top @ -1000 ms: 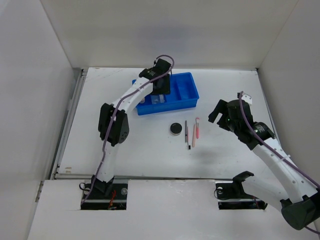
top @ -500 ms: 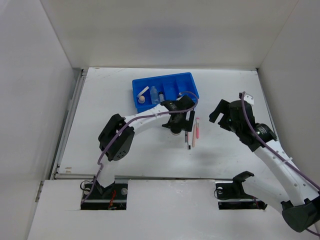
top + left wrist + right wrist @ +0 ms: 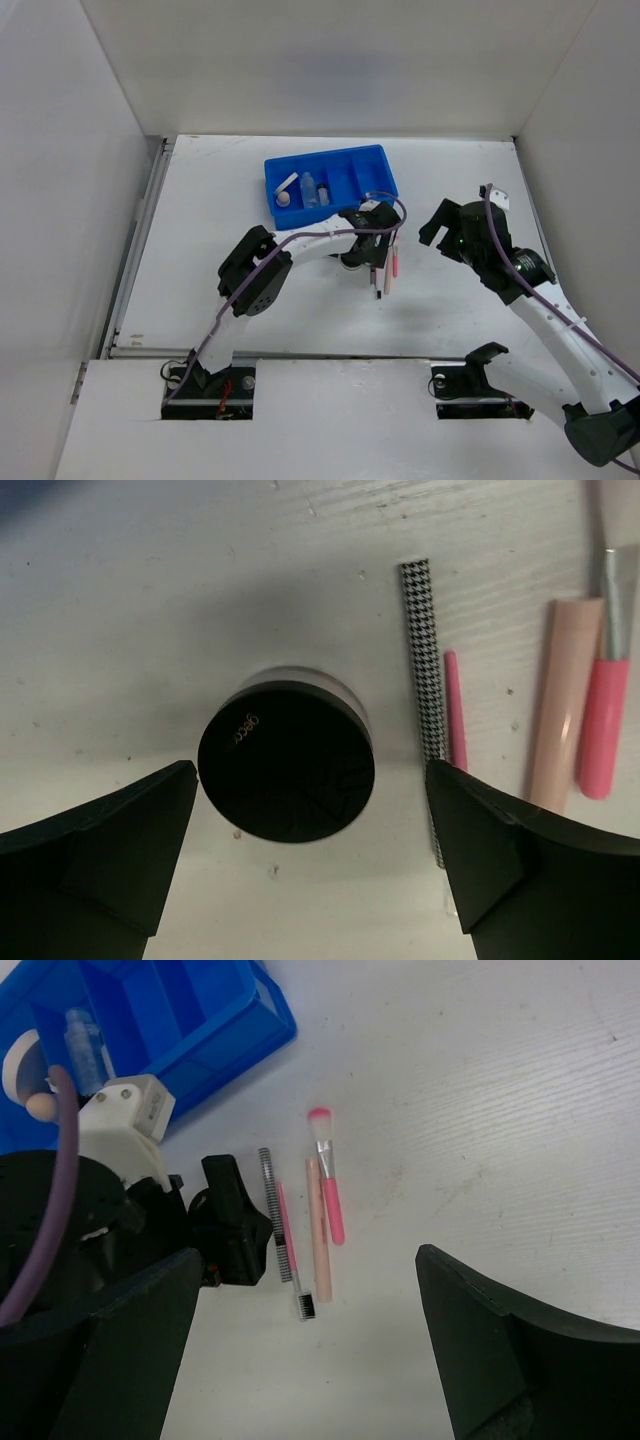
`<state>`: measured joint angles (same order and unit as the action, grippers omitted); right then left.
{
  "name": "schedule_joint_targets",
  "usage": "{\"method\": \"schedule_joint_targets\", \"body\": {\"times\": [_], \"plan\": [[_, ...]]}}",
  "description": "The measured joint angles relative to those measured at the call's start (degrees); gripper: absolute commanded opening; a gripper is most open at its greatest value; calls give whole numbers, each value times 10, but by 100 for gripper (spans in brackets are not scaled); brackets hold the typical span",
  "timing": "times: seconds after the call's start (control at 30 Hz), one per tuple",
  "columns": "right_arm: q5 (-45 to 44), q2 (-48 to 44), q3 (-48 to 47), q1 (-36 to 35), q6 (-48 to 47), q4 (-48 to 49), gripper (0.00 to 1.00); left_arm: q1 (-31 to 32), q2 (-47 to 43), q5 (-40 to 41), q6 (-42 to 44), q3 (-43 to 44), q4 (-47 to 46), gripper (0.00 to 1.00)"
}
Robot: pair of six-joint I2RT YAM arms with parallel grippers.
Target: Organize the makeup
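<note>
Left wrist view: my left jaws stand spread wide, with one dark finger (image 3: 110, 850) on each side of the round black jar (image 3: 286, 762); neither visibly touches it. The jar sits upright on the white surface (image 3: 150, 580). Just right of it, four slender items lie side by side: a houndstooth-patterned pencil (image 3: 428, 680), a thin pink pencil (image 3: 455, 715) against it, a peach stick (image 3: 563, 710) and a pink-handled brush (image 3: 605, 730).

Top external view: the blue tray (image 3: 365, 178) lies near this group, on its far side. Its left-hand compartments hold a tan sponge (image 3: 284, 199), a cream puff (image 3: 289, 181) and two clear bottles (image 3: 308, 186).

Right wrist view: my right jaws are likewise parted, holding nothing, raised above the surface to the right of the pencils.
</note>
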<state>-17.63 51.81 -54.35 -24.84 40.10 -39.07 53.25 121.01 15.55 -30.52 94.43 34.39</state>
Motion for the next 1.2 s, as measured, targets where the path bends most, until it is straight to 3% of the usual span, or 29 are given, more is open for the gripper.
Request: {"method": "schedule_joint_targets", "body": {"times": [0.33, 0.6, 0.7, 0.73, 0.77, 0.83, 1.07, 1.17, 1.2], "plan": [[0, 0, 0, 0, 0, 0, 94, -27, 22, 19, -9, 6, -3, 79], [0, 2, 0, 0, 0, 0, 94, -41, 23, 16, -13, 6, -5, 55], [0, 6, 0, 0, 0, 0, 94, -41, 23, 16, -15, 6, -2, 55], [0, 7, 0, 0, 0, 0, 94, -41, 23, 16, -16, 6, -1, 59], [0, 10, 0, 0, 0, 0, 94, -41, 23, 16, -16, 6, 0, 75], [1, 13, 0, 0, 0, 0, 94, -39, 23, 16, -18, 6, 5, 82], [1, 15, 0, 0, 0, 0, 94, -36, 23, 14, -29, 6, 11, 78], [1, 15, 0, 0, 0, 0, 94, -35, 23, 11, -35, 5, 12, 72], [1, 15, 0, 0, 0, 0, 94, -35, 23, 10, -38, 5, 12, 65]]}}
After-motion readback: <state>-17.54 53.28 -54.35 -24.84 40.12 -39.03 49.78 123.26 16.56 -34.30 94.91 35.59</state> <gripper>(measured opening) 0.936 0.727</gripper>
